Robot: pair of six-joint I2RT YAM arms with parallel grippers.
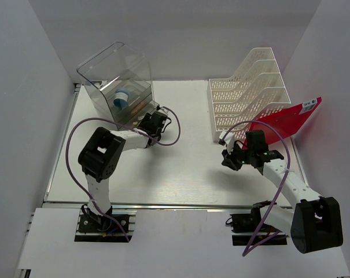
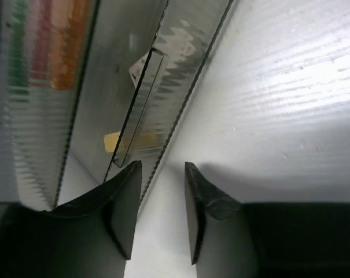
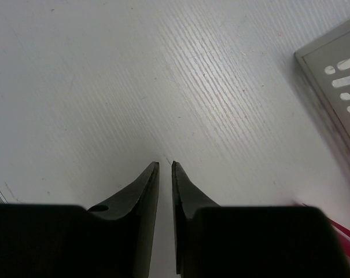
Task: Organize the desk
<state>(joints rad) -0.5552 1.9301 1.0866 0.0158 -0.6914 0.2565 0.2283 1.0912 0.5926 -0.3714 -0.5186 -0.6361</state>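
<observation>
Clear drawer box [image 1: 121,87] far left; white file rack [image 1: 248,92], red folder [image 1: 286,121] right.

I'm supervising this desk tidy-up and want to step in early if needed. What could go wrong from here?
1. The clear drawer box stands flat but turned at an angle, with the left tool open at its lower edge; a nudge might tip it and shift the items inside.
2. The red folder leans against the white file rack just behind the right arm; moving that arm back could knock it down.
</observation>
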